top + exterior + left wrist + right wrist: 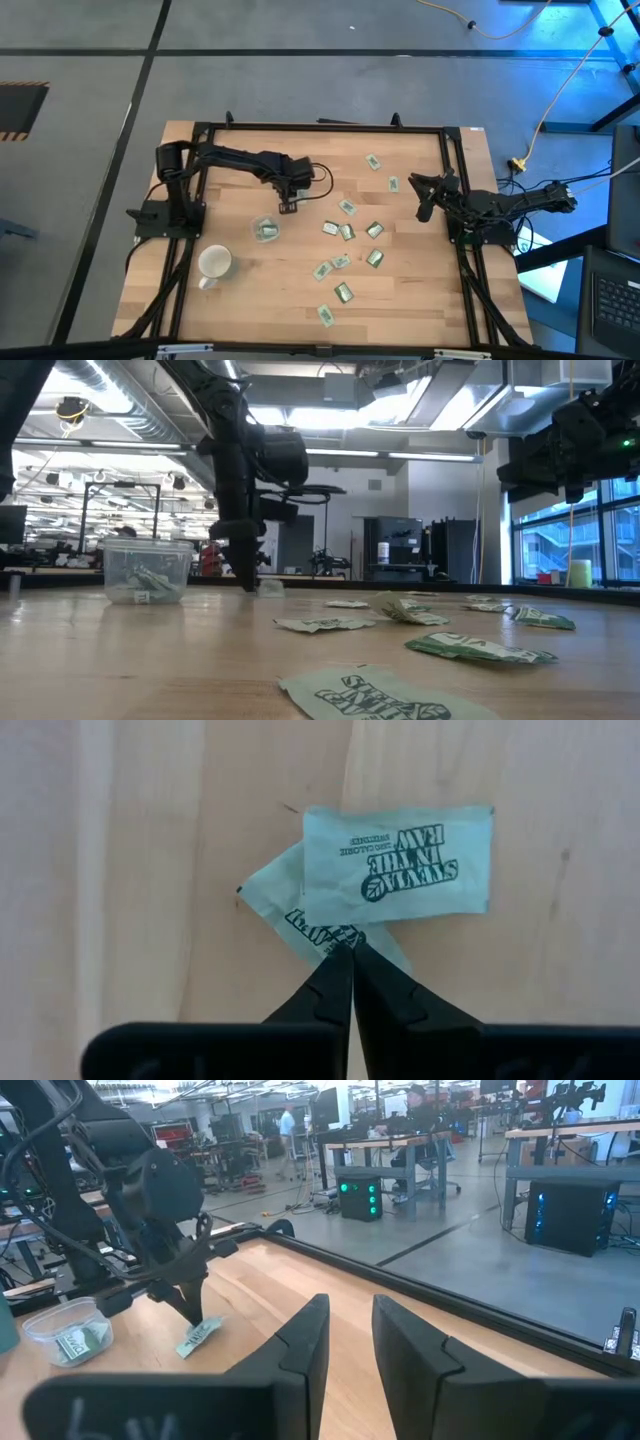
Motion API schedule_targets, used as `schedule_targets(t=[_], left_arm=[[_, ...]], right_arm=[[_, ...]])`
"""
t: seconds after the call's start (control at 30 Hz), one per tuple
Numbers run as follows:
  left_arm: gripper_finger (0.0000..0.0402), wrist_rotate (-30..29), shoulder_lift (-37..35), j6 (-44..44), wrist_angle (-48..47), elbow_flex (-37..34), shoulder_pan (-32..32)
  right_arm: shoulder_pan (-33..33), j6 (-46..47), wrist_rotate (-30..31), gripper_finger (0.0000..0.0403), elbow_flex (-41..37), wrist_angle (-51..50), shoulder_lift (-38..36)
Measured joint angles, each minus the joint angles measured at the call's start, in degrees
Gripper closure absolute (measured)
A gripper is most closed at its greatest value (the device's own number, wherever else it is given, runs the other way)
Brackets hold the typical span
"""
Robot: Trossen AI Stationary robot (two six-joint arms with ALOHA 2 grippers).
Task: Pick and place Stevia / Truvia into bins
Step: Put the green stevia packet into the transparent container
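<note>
Several green-and-white sachets (pixel 346 232) lie flat, scattered over the middle and right of the wooden table. The clear cup (pixel 265 229) stands left of them with a few sachets inside; in the low view the cup (pixel 147 572) shows them at its bottom. My left gripper (pixel 288 205) is down at the table just beyond the cup, shut on the lower of two overlapping sachets (pixel 275 890); the other sachet (pixel 400 865) lies partly over it. My right gripper (pixel 425 200) waits open above the table's right side. My left gripper (pixel 351 948) pinches the lower sachet at its edge (pixel 325 932) between the two fingertips. The fingers come from above, pointing down. The sachet lies on the table with the second sachet over its far part.
An opaque white mug (pixel 214 263) with a handle stands near the cup, toward the table's near left. A black frame (pixel 320 126) runs around the table's edges. Bare wood lies between the cup and the sachet cluster.
</note>
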Motion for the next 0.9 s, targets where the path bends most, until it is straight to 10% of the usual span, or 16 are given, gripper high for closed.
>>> schedule_targets(t=[0.47,0.9], left_arm=[[0.0399,-0.7,-13.8,-5.6,-11.0,0.1,-2.4],[0.0396,4.3,-21.8,-20.1,-20.7,0.2,-18.5]], right_arm=[[0.0,0.2,0.0,0.0318,0.0,0.0,0.0],[0.0,0.2,0.0,0.0318,0.0,0.0,0.0]])
